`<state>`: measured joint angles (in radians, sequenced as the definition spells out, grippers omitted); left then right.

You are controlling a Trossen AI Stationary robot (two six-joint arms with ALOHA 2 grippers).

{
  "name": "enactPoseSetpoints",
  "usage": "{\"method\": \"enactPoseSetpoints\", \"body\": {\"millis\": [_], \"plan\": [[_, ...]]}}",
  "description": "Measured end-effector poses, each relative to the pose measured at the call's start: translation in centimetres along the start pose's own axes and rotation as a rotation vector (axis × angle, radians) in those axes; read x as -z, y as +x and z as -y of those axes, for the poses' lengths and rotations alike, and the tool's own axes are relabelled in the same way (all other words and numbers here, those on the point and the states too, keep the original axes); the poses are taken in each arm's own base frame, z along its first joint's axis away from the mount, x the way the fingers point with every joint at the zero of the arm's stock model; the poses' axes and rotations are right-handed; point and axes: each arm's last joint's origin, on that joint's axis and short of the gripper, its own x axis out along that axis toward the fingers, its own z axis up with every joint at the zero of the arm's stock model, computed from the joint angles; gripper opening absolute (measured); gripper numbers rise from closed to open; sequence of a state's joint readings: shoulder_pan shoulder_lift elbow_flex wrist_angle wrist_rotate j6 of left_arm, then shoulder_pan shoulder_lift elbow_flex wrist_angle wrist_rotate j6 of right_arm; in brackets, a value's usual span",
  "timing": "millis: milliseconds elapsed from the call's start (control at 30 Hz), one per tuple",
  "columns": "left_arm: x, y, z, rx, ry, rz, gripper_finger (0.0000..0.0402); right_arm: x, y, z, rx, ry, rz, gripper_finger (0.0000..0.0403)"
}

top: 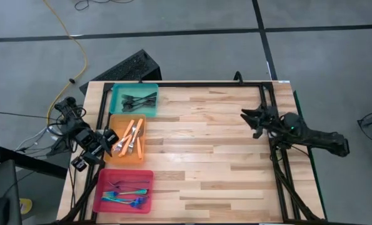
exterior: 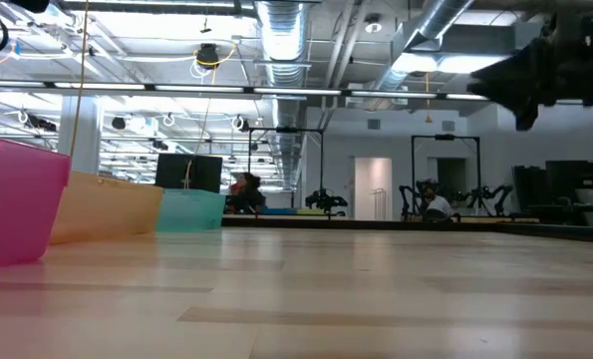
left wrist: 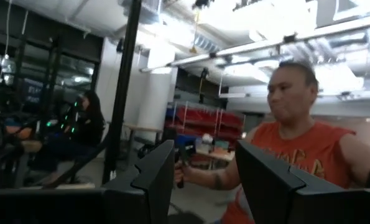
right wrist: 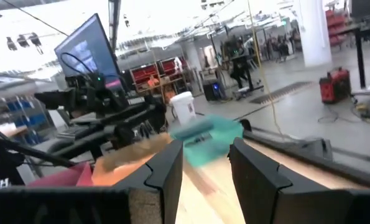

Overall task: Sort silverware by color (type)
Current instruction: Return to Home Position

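The silverware lies sorted in three trays along the table's left edge in the high view: dark forks (top: 137, 99) in the teal tray (top: 118, 106), orange-handled forks (top: 131, 137) in the orange tray (top: 114, 157), blue-handled forks (top: 128, 195) in the pink tray (top: 104, 200). My left gripper (top: 110, 135) is open, raised beside the orange tray at the table's left edge, holding nothing; its wrist view shows the open fingers (left wrist: 203, 180) against the room. My right gripper (top: 248, 119) is open above the table's right side (right wrist: 206, 168), empty.
The low view shows the pink tray (exterior: 17, 204), orange tray (exterior: 112, 209) and teal tray (exterior: 191, 209) standing in a row at the left, with bare wooden tabletop (exterior: 376, 289) to their right. A person in an orange shirt (left wrist: 303, 155) stands beyond the table.
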<state>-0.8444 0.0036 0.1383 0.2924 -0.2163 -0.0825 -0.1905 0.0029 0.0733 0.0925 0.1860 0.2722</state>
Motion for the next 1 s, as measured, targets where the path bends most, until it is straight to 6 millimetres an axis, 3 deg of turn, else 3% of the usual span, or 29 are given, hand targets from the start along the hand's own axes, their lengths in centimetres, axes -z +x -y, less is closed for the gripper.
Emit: {"method": "enactPoseSetpoints", "body": {"millis": [67, 333, 1000], "plan": [[0.3, 0.0, 0.0, -0.004, 0.005, -0.023, 0.0158, 1.4, 0.2, 0.4, -0.001, 0.025, 0.000, 0.0155], [4.0, -0.4, -0.8, -0.127, -0.048, -0.071, 0.0157, 2.1, 0.2, 0.6, 0.019, -0.018, -0.054, 0.0155], [4.0, -0.5, -1.7, -0.343, 0.012, -0.050, 0.0157, 2.3, 0.2, 0.7, 0.030, -0.113, -0.067, 0.0155]]}}
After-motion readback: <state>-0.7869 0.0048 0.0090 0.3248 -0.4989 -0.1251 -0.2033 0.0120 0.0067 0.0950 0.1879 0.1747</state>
